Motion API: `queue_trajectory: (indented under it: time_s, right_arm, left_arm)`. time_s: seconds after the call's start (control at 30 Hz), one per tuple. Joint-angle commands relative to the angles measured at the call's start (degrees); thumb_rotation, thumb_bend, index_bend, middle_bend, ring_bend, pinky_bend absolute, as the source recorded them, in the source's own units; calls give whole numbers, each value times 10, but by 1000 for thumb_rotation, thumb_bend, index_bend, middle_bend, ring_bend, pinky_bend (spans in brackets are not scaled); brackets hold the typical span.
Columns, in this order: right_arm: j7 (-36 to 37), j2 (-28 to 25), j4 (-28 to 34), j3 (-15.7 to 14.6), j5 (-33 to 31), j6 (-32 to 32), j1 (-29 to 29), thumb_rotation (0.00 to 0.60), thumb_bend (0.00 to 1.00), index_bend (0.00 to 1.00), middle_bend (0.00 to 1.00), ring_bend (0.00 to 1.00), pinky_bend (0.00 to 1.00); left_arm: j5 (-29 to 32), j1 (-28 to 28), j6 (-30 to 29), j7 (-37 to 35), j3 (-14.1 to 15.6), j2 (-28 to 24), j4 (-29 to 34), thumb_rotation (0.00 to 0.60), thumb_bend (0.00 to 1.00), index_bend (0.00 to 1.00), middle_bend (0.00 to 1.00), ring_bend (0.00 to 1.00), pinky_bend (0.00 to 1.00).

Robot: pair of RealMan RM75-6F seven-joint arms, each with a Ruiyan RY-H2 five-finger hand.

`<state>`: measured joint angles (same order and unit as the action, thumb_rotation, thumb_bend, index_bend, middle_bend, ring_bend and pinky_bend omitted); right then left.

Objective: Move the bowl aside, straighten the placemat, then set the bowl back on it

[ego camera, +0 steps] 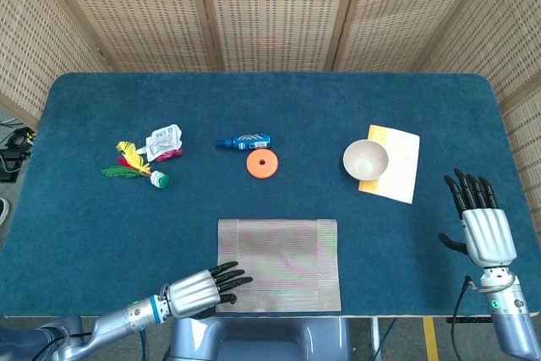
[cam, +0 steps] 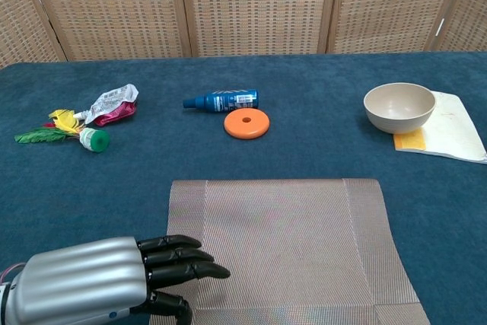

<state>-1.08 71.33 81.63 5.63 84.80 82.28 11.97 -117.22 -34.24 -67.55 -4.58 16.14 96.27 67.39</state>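
Observation:
The cream bowl [ego camera: 365, 159] [cam: 399, 106] stands at the right of the table, on the edge of a white and yellow cloth [ego camera: 397, 163] [cam: 445, 131]. A grey woven placemat [ego camera: 280, 264] [cam: 293, 243] lies flat at the front centre, its edges square to the table. My left hand [ego camera: 201, 290] [cam: 114, 287] is at the mat's front left corner, fingers stretched out over the mat's edge, holding nothing. My right hand [ego camera: 480, 224] hovers open at the far right, fingers pointing away, well short of the bowl; the chest view does not show it.
A blue bottle [ego camera: 245, 140] [cam: 221, 100] and an orange ring [ego camera: 262, 163] [cam: 246, 122] lie behind the mat. A crumpled packet [ego camera: 163, 142] [cam: 111, 103] and a feathered shuttlecock [ego camera: 137, 166] [cam: 67, 132] sit at the left. Wicker screens stand behind the table.

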Motion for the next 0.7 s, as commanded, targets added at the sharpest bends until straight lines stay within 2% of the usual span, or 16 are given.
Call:
queue_trajectory:
  time_s: [0.03,0.27,0.47,0.7]
  right_arm:
    - [0,0,0,0,0,-1,0,600,0,50,0,0,0]
    - [2,-1,1,0,3,-1,-1,600,0,52,0,0,0]
    - [2,-1,2,1,5,0,-1,600,0,52,0,0,0]
    - [4,-4,8,0,9,3,-2,600,0,52,0,0,0]
  left_arm:
    - [1,-1,-1,4,2,0,0,600,308,350,0,0,0]
    - [7,-5,2,7,2,15,-7,600,316,350,0,0,0]
    - [12,-9,2,7,4,18,-8,600,443,355,0,0,0]
    - [21,-10,1,6,4,22,-12,600,474,358,0,0,0]
